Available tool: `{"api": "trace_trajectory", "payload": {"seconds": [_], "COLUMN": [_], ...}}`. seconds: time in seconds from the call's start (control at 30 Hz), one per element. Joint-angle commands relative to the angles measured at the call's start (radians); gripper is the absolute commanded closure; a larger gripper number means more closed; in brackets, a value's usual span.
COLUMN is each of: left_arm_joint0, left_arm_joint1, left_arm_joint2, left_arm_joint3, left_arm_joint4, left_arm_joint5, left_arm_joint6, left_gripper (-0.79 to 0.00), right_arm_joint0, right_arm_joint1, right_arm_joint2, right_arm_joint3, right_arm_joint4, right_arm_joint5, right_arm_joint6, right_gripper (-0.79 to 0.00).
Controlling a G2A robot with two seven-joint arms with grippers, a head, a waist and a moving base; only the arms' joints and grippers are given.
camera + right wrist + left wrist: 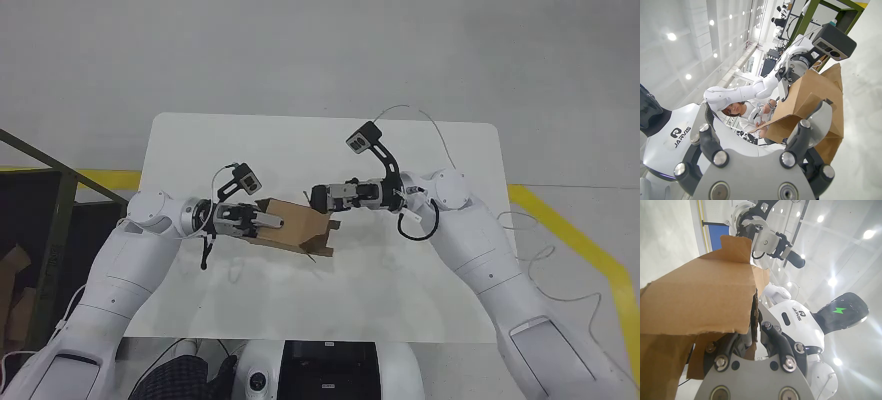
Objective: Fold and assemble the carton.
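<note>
At the centre of the table [200, 140], my left gripper [243, 218] clamps the half-open carton [290, 225] at its 9 o'clock end; my right gripper [322, 197], fingers spread at its 2 o'clock, should push the flap [735, 248] in squarely.

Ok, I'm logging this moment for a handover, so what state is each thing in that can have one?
carton: partly folded, end flaps loose, not closed.
left hand: shut on one end of the carton.
right hand: open wide at the carton's flap end.
</note>
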Motion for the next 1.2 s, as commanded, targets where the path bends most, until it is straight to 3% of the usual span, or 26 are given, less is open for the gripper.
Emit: {"api": "trace_trajectory", "payload": {"seconds": [0.0, 0.37, 0.67, 0.83, 1.17], "left_arm_joint0": [-0.001, -0.016, -0.039, -0.056, -0.142], "left_arm_joint1": [0.002, 0.011, 0.018, 0.023, 0.018], "left_arm_joint2": [0.004, -0.018, -0.032, 0.004, 0.127], "left_arm_joint3": [0.001, 0.032, 0.042, 0.016, 0.053], "left_arm_joint4": [-0.003, -0.051, -0.086, -0.136, -0.231], "left_arm_joint5": [-0.001, -0.039, -0.023, -0.006, -0.030], "left_arm_joint6": [0.000, 0.000, 0.000, 0.000, 0.000], "left_gripper": [0.000, 0.000, 0.000, 0.000, 0.000], "right_arm_joint0": [0.004, 0.006, -0.030, -0.092, -0.231], "right_arm_joint1": [-0.003, 0.015, 0.049, 0.071, 0.117], "right_arm_joint2": [-0.008, 0.066, 0.126, 0.153, 0.242], "right_arm_joint3": [-0.006, 0.075, 0.068, -0.006, -0.148], "right_arm_joint4": [0.004, 0.024, -0.141, -0.215, -0.274], "right_arm_joint5": [0.011, 0.015, 0.093, 0.139, 0.166], "right_arm_joint6": [0.011, 0.011, -0.092, -0.106, -0.066], "right_gripper": [-0.785, -0.785, -0.785, -0.785, -0.785]}}
